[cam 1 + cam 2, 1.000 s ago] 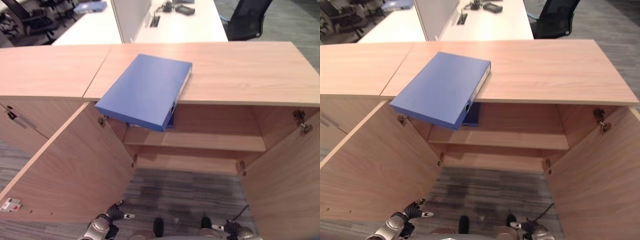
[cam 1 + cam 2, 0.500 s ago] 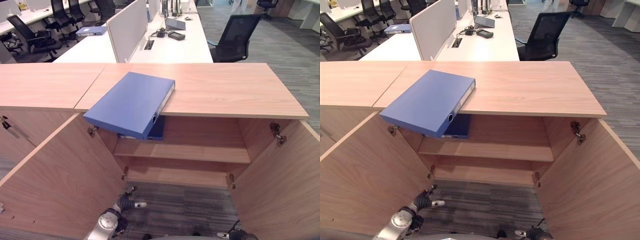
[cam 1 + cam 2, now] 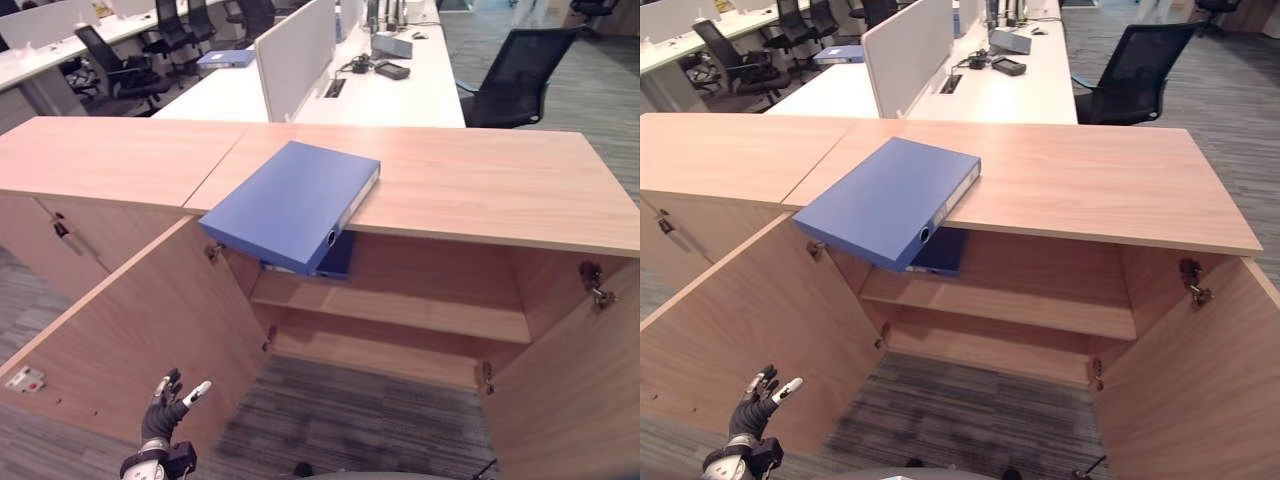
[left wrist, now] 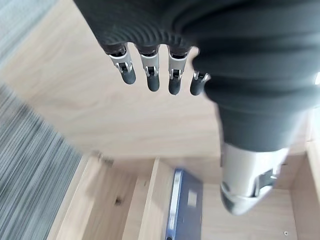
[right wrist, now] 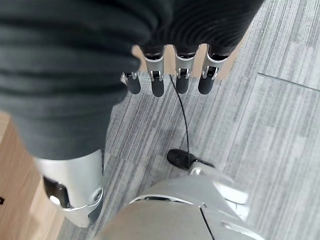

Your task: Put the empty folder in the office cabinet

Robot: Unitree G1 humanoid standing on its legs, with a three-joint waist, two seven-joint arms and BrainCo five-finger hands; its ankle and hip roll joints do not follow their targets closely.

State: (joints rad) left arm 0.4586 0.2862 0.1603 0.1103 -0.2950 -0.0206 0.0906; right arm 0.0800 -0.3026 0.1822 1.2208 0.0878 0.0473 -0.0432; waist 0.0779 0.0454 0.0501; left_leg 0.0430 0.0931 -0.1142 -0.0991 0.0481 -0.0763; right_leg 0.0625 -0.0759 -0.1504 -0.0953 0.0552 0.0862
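Observation:
A blue folder lies flat on the wooden cabinet top, its near corner hanging over the front edge. A second blue folder lies inside on the upper shelf, also seen from the left wrist as a folder. Both cabinet doors stand wide apart. My left hand is low in front of the left door, open with fingers spread and holding nothing. My right hand hangs over the grey carpet, fingers straight and empty.
The right door swings out toward me. A closed neighbouring cabinet with a handle stands to the left. Behind are white desks with a divider panel, office chairs and another blue folder.
The camera has shifted. My left hand has risen from near the floor and moved left beside the open door, its fingers still spread. The folder on top has not moved.

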